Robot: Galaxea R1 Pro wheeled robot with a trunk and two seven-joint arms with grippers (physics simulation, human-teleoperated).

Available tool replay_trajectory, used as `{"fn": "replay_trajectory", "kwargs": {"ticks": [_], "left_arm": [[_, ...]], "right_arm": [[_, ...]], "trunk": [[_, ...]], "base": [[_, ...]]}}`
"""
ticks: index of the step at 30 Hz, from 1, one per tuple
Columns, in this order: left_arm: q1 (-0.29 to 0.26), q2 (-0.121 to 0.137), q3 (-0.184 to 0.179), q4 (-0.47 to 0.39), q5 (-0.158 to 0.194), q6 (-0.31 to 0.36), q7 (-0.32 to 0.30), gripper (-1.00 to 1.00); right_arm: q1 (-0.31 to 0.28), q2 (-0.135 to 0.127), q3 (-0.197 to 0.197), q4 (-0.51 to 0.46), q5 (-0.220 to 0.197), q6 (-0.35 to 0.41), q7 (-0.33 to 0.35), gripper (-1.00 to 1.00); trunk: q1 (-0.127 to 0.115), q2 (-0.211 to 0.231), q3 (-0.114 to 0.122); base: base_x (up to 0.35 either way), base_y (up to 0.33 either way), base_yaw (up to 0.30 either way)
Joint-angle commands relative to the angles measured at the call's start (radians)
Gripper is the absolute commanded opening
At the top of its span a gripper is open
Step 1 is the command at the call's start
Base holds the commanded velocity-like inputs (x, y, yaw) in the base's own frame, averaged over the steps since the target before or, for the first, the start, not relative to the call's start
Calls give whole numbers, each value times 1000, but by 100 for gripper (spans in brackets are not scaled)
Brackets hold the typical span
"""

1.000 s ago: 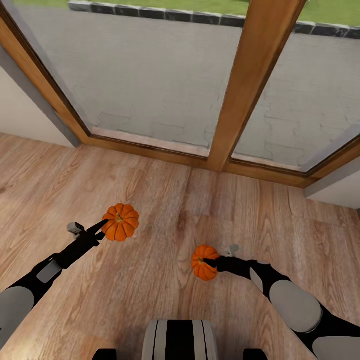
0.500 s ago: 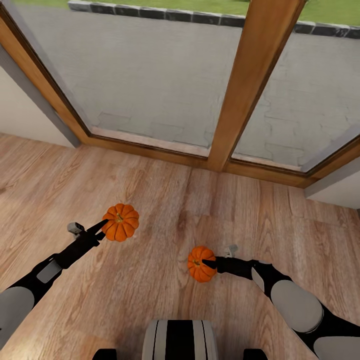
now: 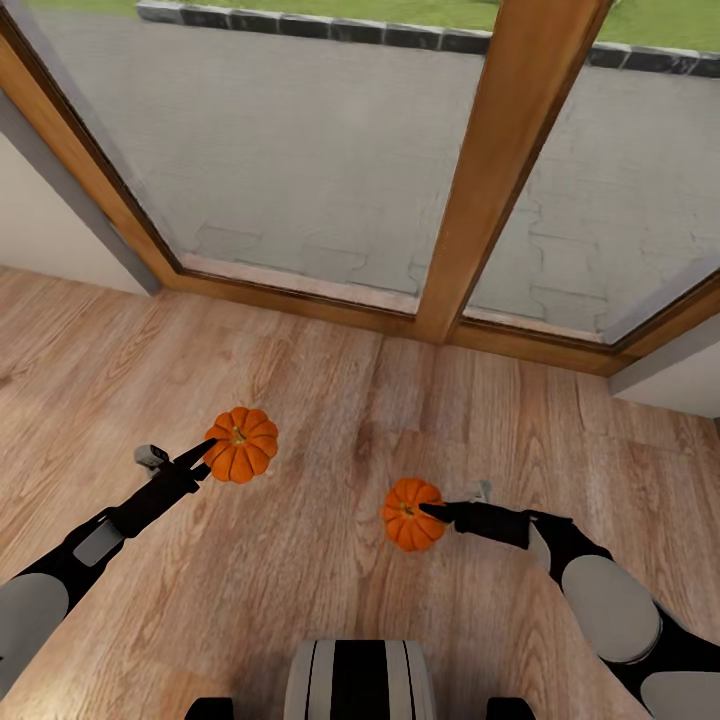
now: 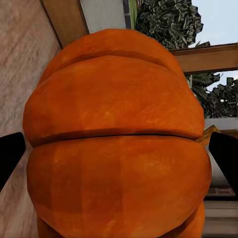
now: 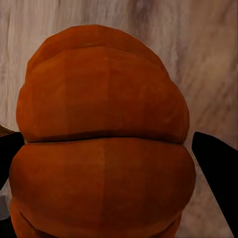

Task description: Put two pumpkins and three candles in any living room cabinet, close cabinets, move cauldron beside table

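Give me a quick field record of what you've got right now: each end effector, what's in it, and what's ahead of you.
left end effector: shut on left pumpkin, fingers at both its sides
right end effector: shut on right pumpkin, held the same way
pumpkins apart: yes, one per arm, not touching
floor: wood planks below both arms
ahead: large window with wooden frame, paved ground outside

two orange ribbed pumpkins (image 3: 241,445)
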Motion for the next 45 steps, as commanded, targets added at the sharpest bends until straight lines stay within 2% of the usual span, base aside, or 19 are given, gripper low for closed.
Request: {"fn": "replay_trajectory", "kwargs": {"ticks": [1,5,7,8,9,11,14,17,19,20,21,24,32,45], "left_arm": [[0,0,0,0,0,0,0,-100],[0,1,0,-1,0,0,0,-100],[0,2,1,-1,0,0,0,-100],[0,3,1,-1,1,1,0,-100],[0,3,0,-1,1,1,0,-100],[0,3,1,-1,2,1,0,-100],[0,3,1,-1,3,1,-1,-100],[0,3,1,-1,3,1,-1,-100],[0,3,1,-1,1,1,0,-100],[0,6,1,-2,1,1,0,-100],[0,9,2,-2,2,1,-1,-100],[0,19,2,-2,6,1,-1,-100],[0,24,3,-4,9,1,-2,-100],[0,7,0,-2,9,1,-1,-100]], "right_arm": [[0,-3,1,-1,-10,14,12,-100],[0,-15,0,-3,-55,103,73,-100],[0,-25,0,-4,-108,149,82,-100],[0,-37,2,-4,-175,184,84,-100],[0,-41,2,-5,-200,194,84,-100],[0,-46,1,-5,-235,207,85,-100],[0,-44,-6,-5,-257,207,85,-100],[0,-41,-10,-5,-298,204,85,-100],[0,-40,-13,-4,-389,204,85,-100],[0,-41,-12,-3,-420,204,85,-100],[0,-43,-12,-3,-434,204,85,-100],[1,-47,-12,-4,-455,212,87,-100],[1,-49,-13,-5,-458,219,87,-100],[1,-46,-8,-9,-457,222,84,-100]], "trunk": [[0,0,0],[0,0,0],[0,0,0],[0,0,0],[0,0,0],[0,0,0],[0,0,0],[0,0,0],[0,0,0],[0,0,0],[0,0,0],[0,0,0],[0,0,0],[0,0,0]], "base": [[0,0,0],[0,0,0],[0,0,0],[0,0,0],[0,0,0],[0,0,0],[0,0,0],[0,0,0],[0,0,0],[0,0,0],[0,0,0],[0,0,0],[0,0,0],[0,0,2]]}}
